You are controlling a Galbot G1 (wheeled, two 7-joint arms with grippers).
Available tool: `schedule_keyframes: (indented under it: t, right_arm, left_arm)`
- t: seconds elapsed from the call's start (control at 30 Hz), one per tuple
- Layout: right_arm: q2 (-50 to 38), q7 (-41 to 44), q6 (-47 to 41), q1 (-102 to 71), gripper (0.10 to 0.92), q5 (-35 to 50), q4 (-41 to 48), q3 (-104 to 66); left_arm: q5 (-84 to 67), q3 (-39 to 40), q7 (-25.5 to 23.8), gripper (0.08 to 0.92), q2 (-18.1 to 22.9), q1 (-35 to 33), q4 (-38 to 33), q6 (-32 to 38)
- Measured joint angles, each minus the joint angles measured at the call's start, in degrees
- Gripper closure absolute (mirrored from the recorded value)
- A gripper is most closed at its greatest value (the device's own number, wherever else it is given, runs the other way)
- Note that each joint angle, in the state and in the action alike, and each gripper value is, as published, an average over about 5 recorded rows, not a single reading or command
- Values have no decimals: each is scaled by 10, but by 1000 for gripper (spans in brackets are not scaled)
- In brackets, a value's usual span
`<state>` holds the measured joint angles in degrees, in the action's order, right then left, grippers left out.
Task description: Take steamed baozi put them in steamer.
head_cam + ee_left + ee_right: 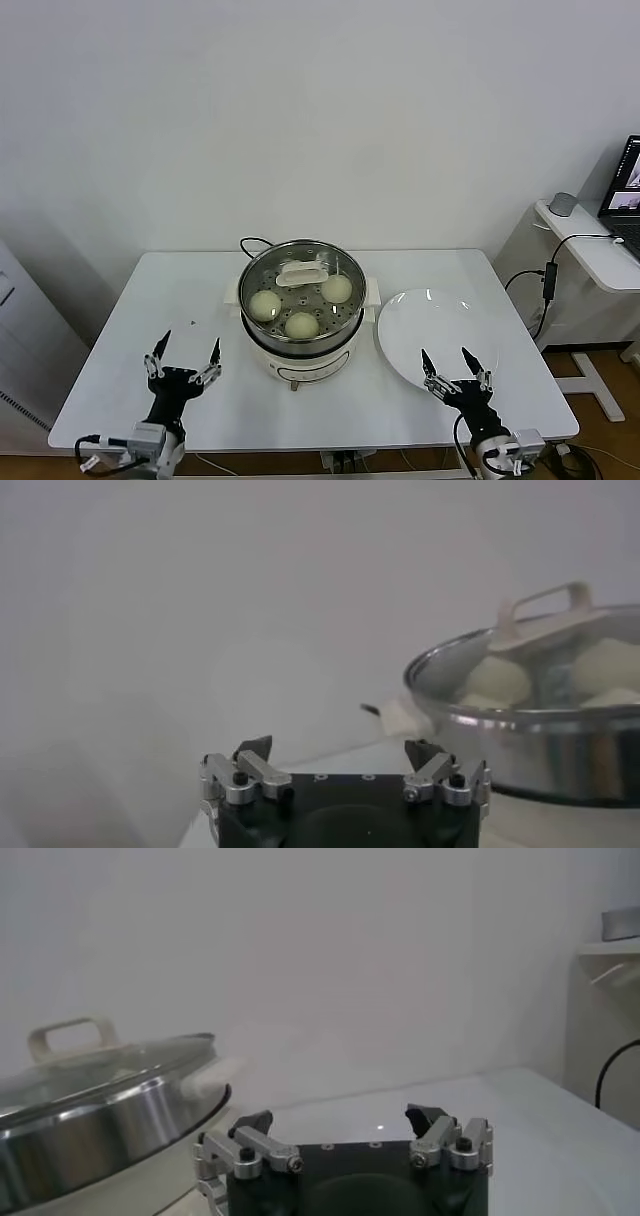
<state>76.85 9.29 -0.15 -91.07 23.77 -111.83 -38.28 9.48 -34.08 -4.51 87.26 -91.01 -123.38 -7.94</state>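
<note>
The left hand (184,360) hovers above the counter (200,300), fingers spread apart and holding nothing. In the middle, the steamer (303,345) has its glass lid (300,272) on, with three steamed baozi (301,325) visible inside; a fourth may hide under the handle. The white plate (430,325) is bare, so loading looks finished. The right hand (456,376) hovers at the plate's near edge, spread and empty.

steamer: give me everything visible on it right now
The steamer is a round shiny steel pot on a cream-white base, upright at the table's middle. A glass lid with a cream handle sits on it, closed. Through the glass, three baozi rest on the perforated tray. A black cord runs out behind. The white plate lies beside it on the right; whether they touch is unclear. Neither gripper touches it.
</note>
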Motion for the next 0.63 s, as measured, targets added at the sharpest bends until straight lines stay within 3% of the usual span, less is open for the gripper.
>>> schedule_keyframes:
  t: [0.63]
  right_arm:
    - [-8, 7, -15, -53, 203, -4, -44, -20]
  left_arm:
    - [-43, -6, -30, 177, 7, -68, -50, -20]
